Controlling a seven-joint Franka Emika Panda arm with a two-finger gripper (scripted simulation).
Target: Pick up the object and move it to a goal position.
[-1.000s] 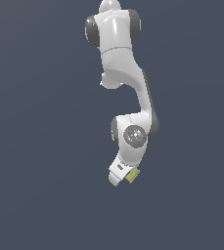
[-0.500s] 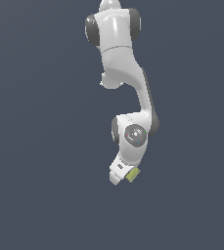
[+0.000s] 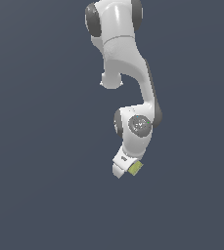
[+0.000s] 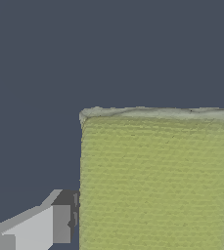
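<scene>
- The object [image 3: 135,168], a small flat yellow-green block, sits at the tip of the white arm [image 3: 128,73], right against the gripper [image 3: 125,168], on the exterior view's right side of it.
- No counter or other support shows anywhere: only plain dark grey background lies around and under the block, so it appears to be carried in the air.
- In the wrist view the object [image 4: 155,180] fills much of the picture, with one of the fingers [image 4: 35,227] pressed to its side; the opposite finger is mostly out of view. The fingers look clenched on the block.
- Judging by its size, it should be light. Its uneven top edge and spongy face suggest it is soft, not stiff.
- The faintly woven-looking face should offer some friction.
- The sensible hold is across the two long parallel sides, near the middle, so it cannot pivot.
</scene>
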